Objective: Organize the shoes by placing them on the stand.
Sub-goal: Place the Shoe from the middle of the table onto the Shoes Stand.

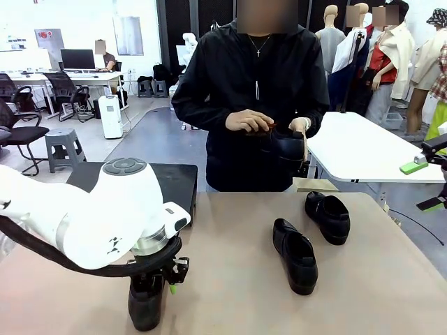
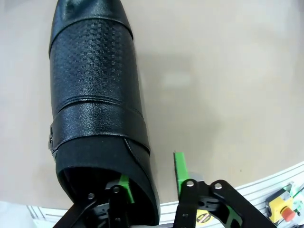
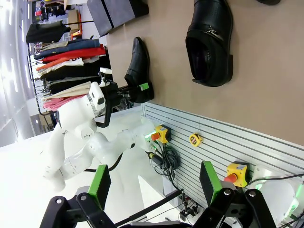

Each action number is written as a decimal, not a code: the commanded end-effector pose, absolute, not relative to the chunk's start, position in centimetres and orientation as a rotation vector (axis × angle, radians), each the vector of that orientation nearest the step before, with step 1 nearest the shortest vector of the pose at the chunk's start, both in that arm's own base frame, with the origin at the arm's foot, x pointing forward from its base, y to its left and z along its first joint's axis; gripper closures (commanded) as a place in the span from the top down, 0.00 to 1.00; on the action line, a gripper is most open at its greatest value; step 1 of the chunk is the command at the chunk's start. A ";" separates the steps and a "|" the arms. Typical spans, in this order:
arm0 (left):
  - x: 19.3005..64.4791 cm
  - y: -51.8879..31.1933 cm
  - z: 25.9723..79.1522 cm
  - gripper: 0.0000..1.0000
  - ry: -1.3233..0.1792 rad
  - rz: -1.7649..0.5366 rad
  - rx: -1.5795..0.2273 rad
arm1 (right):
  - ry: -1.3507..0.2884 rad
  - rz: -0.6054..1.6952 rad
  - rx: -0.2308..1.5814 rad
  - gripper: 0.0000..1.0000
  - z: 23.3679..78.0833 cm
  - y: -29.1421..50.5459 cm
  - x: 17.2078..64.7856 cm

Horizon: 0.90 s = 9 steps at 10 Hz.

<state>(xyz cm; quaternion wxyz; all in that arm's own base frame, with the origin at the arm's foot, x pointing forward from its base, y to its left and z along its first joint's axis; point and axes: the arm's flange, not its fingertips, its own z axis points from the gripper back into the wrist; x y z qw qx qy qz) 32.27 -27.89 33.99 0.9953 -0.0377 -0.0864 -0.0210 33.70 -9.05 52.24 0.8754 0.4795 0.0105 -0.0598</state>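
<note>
One black shoe [image 1: 144, 307] lies at the table's near left corner. My left gripper [image 1: 155, 285] hangs over its heel end. In the left wrist view this shoe [image 2: 92, 90] points away from me; one green pad [image 2: 124, 183] is inside the heel opening and the other stands outside the side wall with a small gap, so the jaws are part-way in but open. Two more shoes [image 1: 295, 255] [image 1: 328, 217] lie at centre right. The person holds another shoe [image 1: 285, 144] in both hands. The black stand [image 1: 176, 185] sits at the far left. My right gripper [image 3: 154, 186] is open and holds nothing.
A white table [image 1: 370, 150] stands behind right. The person stands at the far edge, centre. A tip of my right gripper's finger [image 1: 413, 167] shows at the right edge, off the table. Bare tabletop [image 1: 230, 293] lies between the left shoe and the middle pair.
</note>
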 end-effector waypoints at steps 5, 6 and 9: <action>32.1 -27.6 34.0 0.00 -0.170 -0.016 -0.071 | 0.034 -0.133 1.001 1.00 52.7 -9.2 33.7; 32.1 -27.5 34.1 0.00 -0.174 -0.020 -0.075 | 0.034 -0.133 1.001 1.00 52.7 -9.2 33.7; 31.4 -26.5 35.5 0.00 -0.195 -0.090 -0.056 | 0.034 -0.133 1.001 1.00 52.7 -9.2 33.7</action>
